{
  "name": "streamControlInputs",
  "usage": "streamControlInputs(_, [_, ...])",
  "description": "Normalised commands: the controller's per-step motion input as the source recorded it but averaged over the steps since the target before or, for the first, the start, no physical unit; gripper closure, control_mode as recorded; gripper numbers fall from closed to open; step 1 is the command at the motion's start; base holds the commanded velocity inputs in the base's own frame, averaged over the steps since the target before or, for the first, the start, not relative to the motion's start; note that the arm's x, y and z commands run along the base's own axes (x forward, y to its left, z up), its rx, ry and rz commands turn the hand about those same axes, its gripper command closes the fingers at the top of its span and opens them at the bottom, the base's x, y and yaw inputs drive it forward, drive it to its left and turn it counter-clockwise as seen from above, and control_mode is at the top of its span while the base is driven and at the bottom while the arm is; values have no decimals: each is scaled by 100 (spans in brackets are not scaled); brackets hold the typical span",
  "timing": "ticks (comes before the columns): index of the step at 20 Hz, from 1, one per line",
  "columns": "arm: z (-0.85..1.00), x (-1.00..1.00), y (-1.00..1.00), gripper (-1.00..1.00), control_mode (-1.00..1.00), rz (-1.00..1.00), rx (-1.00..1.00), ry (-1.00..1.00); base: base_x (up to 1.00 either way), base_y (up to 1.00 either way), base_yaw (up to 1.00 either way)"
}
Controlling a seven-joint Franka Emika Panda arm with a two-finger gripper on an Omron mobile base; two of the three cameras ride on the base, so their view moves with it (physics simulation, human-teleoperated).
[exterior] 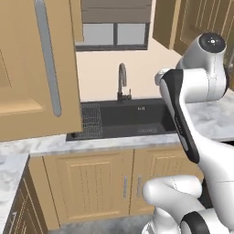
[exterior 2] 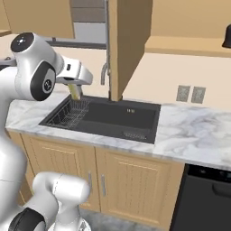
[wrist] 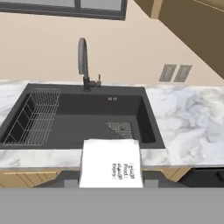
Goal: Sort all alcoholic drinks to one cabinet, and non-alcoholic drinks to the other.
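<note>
While clenched on the white carton (wrist: 111, 163), claw (wrist: 111, 183) above the sink's front rim (wrist: 43, 156); open basin beyond.

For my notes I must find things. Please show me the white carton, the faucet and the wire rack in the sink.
white carton (wrist: 111, 164), hand view, its white face beside the print.
faucet (wrist: 82, 57), hand view, its upright neck.
wire rack (wrist: 37, 114), hand view, its wire floor.

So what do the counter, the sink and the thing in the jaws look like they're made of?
Counter: marble-like stone, white with grey veining, smooth. Sink: matte black, possibly composite or coated metal, no shine; wire rack inside looks like thin metal. White carton in the jaws: flat, matte white faces with small print, likely paperboard.
</note>
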Motion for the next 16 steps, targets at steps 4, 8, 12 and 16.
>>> streamControlInputs(4, [0, 0, 0, 100, 100, 0, 0, 0, 25, 34, 18])
streamControlInputs(8, [0, 0, 0, 100, 100, 0, 0, 0, 2, 31, 28])
streamControlInputs(12, [0, 0, 0, 100, 100, 0, 0, 0, -3, 28, 33])
streamControlInputs(16, [0, 0, 0, 100, 100, 0, 0, 0, -2, 15, 36])
